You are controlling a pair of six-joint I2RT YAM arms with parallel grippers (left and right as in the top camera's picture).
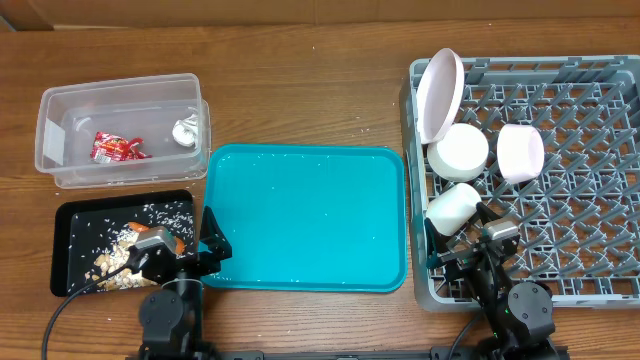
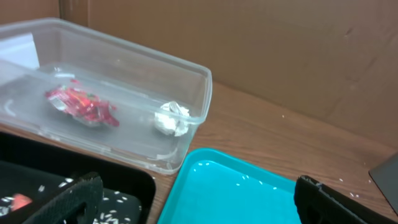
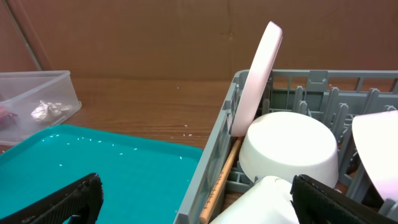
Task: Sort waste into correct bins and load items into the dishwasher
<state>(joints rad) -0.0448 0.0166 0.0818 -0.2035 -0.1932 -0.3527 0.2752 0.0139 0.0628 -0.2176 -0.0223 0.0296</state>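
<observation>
The clear tub (image 1: 120,130) at the back left holds the red wrapper (image 1: 117,148) and the white tissue (image 1: 186,131); both also show in the left wrist view, wrapper (image 2: 81,104) and tissue (image 2: 172,118). In front of it, the black tray (image 1: 66,228) carries rice and beige scraps (image 1: 118,255). The grey dish rack (image 1: 580,200) holds an upright plate (image 1: 441,95), two bowls (image 1: 459,152) (image 1: 520,152) and a cup (image 1: 452,207). My left gripper (image 1: 200,250) (image 2: 205,205) is open and empty over the seam between the black and teal trays. My right gripper (image 1: 455,250) (image 3: 199,205) is open astride the rack's left wall, beside the cup (image 3: 261,202).
The teal tray (image 1: 305,215) lies in the middle with a few rice grains on it. A wooden stick (image 3: 221,180) leans inside the rack's left wall. Brown cardboard stands behind the table.
</observation>
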